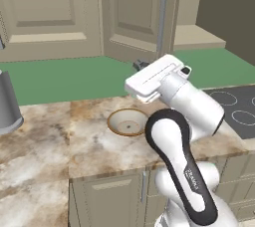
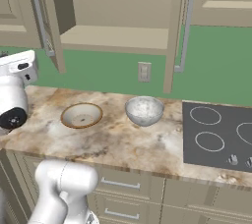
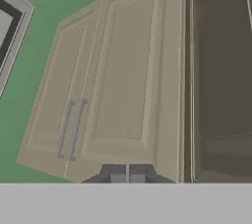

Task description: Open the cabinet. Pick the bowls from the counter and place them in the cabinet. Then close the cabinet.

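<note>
Cabinet (image 2: 118,36) open, pincer (image 3: 127,175) closed

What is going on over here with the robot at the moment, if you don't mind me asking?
The arm is between steps. The wall cabinet has both doors swung open, and its shelf holds nothing. The cream bowl and the mottled grey bowl both sit on the stone counter. The gripper is shut on nothing and faces a closed cabinet.

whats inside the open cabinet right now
The cabinet shows one bare shelf; both bowls, cream bowl and grey bowl, sit on the counter. Its left end is hidden behind the door.
</note>
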You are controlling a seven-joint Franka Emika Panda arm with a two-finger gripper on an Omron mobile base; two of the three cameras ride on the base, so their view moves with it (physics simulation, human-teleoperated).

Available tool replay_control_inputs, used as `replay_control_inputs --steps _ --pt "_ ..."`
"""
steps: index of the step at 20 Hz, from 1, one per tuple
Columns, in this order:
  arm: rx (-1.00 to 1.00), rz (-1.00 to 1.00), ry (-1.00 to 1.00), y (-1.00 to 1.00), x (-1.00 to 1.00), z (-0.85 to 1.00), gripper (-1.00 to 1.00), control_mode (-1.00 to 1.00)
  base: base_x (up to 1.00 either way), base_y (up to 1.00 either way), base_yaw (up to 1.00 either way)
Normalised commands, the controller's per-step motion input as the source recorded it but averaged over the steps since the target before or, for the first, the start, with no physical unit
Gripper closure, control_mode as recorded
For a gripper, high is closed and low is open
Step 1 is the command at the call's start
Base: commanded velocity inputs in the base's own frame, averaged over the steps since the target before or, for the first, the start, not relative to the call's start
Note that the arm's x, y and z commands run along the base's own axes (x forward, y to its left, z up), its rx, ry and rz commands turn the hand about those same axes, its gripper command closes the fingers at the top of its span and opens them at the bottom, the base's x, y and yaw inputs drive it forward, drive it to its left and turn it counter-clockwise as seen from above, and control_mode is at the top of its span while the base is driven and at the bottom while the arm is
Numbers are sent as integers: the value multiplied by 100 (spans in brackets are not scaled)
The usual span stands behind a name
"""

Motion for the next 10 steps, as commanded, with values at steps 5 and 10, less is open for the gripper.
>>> replay_control_inputs --steps 5,10 --pt "-1 5 6 50 -65 29 -100 -100 0 0 0" --pt "22 7 0 -100 -87 53 -100 -100 0 0 0"
